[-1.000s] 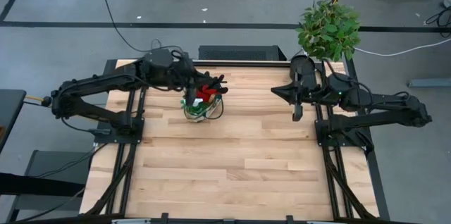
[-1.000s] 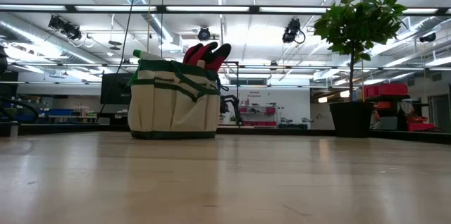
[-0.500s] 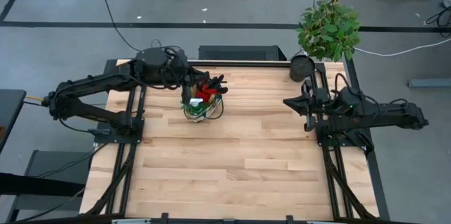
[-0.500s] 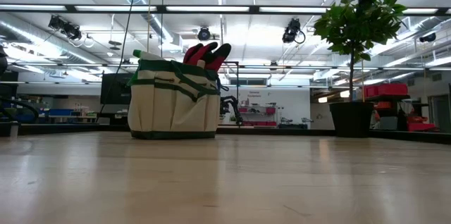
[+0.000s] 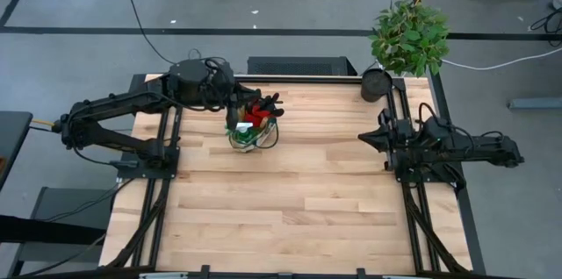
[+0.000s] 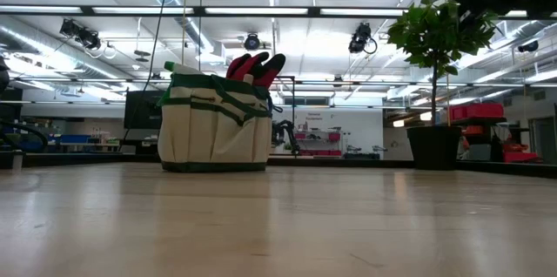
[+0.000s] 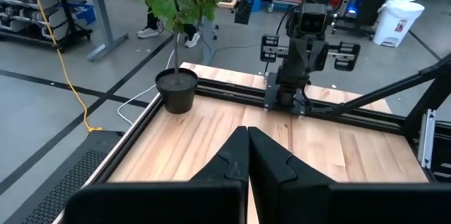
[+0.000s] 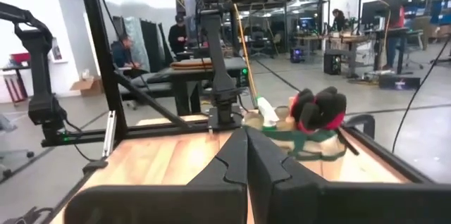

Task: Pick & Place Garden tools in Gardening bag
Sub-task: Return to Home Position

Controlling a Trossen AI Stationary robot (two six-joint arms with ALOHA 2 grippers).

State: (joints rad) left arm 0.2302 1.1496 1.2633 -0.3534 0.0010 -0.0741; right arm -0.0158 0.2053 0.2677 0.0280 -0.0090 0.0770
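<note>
Right arm (image 5: 439,146) has pulled back to your table's (image 5: 290,200) right edge, left arm (image 5: 132,108) by the bag (image 5: 248,141), both jaws closed empty, glove (image 5: 255,117) poking out.

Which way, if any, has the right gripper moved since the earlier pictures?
Yes. In the high view the right gripper has drawn back from the dark plant pot, which its arm covered before, toward the right edge of the table.
</note>
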